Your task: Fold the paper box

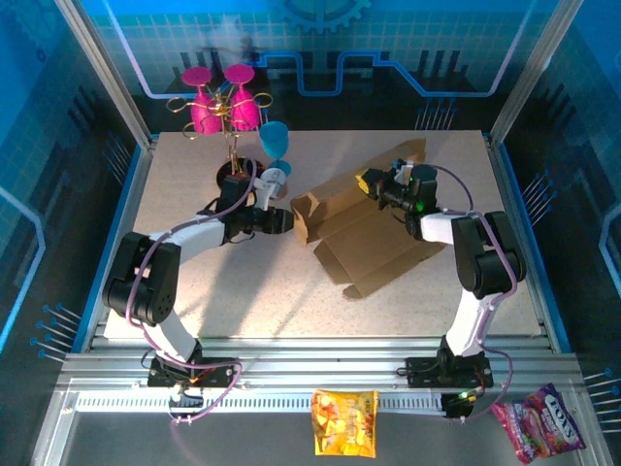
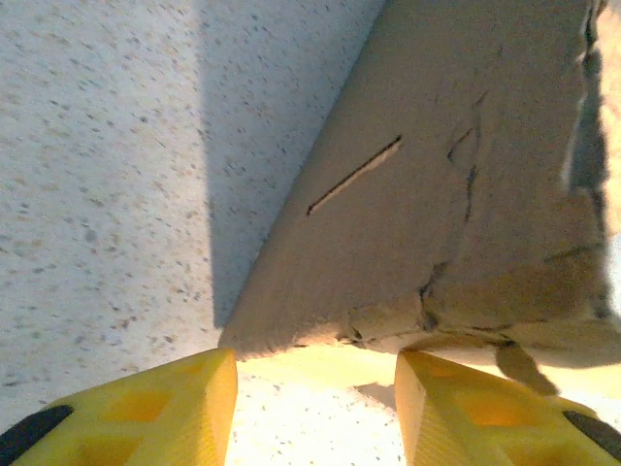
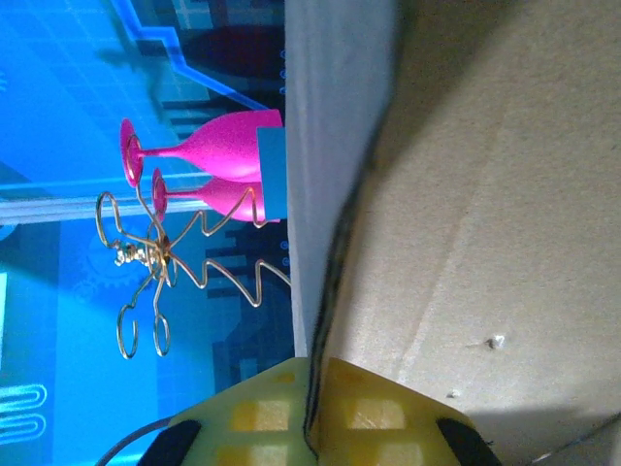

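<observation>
My left claw [image 1: 284, 221]: it is low over the table, just at the left end of the plain brown corrugated cardboard paper box [image 1: 374, 243]. In the left wrist view [image 2: 315, 374] my two yellow fingers [image 2: 194, 398] stand apart and nothing is between them, so this claw is open.
My right claw [image 1: 372, 182]: it is at the far right part of the paper box, on a raised flap. In the right wrist view [image 3: 312, 374] the yellow fingers are pressed together on the thin edge of the cardboard, so this claw is closed and grips the paper box.
Paper box: it lies on the speckled beige table [image 1: 194, 291], in the middle and toward the right, between my two claws. It is partly folded; some walls stand up and other flaps lie flat toward the near side.
Left wrist view: a cardboard wall [image 2: 437, 194] with a thin slit stands just in front of my fingers, and its lower corner is crumpled. The table [image 2: 97, 194] is to the left of it.
Right wrist view: a broad flat cardboard face [image 3: 485, 243] is on the right.
Far left corner: a thin gold wire rack [image 1: 231, 126] [image 3: 165, 257] carries pink plastic wine glasses [image 1: 206, 107] [image 3: 218, 160]; a blue plastic glass [image 1: 275, 138] is beside it.
Near edge: a yellow snack bag [image 1: 344, 422] and a pink snack bag [image 1: 539, 422] lie in front of my bases.
</observation>
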`<state>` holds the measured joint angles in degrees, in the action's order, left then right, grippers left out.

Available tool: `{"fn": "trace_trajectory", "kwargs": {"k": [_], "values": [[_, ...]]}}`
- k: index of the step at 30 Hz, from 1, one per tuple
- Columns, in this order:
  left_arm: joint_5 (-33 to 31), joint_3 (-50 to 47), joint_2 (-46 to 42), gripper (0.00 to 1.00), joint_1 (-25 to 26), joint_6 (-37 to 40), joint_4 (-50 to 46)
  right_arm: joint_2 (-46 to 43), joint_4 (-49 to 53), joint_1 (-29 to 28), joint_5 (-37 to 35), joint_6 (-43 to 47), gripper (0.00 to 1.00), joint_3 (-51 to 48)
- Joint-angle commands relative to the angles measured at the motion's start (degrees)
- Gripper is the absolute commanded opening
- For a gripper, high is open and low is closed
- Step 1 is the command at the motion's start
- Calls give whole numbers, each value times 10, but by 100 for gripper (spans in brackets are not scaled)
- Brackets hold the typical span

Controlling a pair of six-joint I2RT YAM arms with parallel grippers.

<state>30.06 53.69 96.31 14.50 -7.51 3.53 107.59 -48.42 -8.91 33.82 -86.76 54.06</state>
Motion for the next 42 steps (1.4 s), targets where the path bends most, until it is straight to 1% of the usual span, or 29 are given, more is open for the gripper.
{"fn": "trace_trajectory", "kwargs": {"k": [1, 11, 17, 22, 28, 33, 38, 42], "values": [[-1, -10, -13, 48, 20, 10, 17, 1, 12, 14, 28, 25, 0, -13], [-39, -3, -12, 47, 56, 29, 19, 15, -14, 33, 69, 22, 0, -23], [-64, 0, -13, 46, 88, 32, 23, 26, -44, 35, 72, 5, 0, -25], [-92, -15, -23, 45, 111, 15, 49, 30, -43, 35, 74, 2, 0, -17], [-102, -23, -27, 46, 127, -16, 82, 35, -45, 35, 77, -4, 0, -7], [-123, -43, -34, 46, 142, -47, 128, 41, -57, 35, 83, -12, 0, 0], [-142, -53, -42, 47, 160, -46, 138, 46, -67, 37, 102, -8, 0, 1], [-159, -57, -42, 46, 164, -51, 146, 48, -84, 41, 119, -7, 0, -1]]}}
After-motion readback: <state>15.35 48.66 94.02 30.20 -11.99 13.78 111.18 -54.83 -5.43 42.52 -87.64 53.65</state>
